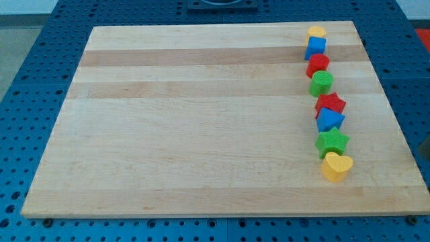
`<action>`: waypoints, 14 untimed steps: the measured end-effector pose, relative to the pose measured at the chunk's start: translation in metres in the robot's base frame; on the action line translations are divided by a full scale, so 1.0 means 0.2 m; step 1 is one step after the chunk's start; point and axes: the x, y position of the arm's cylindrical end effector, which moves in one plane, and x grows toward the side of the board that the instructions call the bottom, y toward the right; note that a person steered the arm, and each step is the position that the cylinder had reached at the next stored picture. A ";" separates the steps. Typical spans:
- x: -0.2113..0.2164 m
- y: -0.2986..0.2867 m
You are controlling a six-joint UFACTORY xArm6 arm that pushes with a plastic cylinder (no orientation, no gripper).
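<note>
Several blocks run in a column down the right side of the wooden board (pixel 201 121). From the view's top they are a yellow block (pixel 316 31), a blue cube (pixel 316 46), a red block (pixel 318 64), a green block (pixel 321 83), a red star (pixel 330 104), a blue triangle (pixel 329 120), a green star (pixel 332 142) and a yellow heart (pixel 336 166). Neighbours in the column touch or nearly touch. A short dark piece of my rod shows at the view's right edge, and my tip (pixel 423 156) seems to lie just off the board's right edge. It touches nothing. The green star and yellow heart are nearest, well to its left.
The board lies on a blue perforated table (pixel 40 81) that shows on all sides. A dark fixture (pixel 222 5) sits at the view's top centre, beyond the board's far edge.
</note>
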 end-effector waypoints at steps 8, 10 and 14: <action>-0.09 -1.26; -0.08 -1.25; -0.35 -1.26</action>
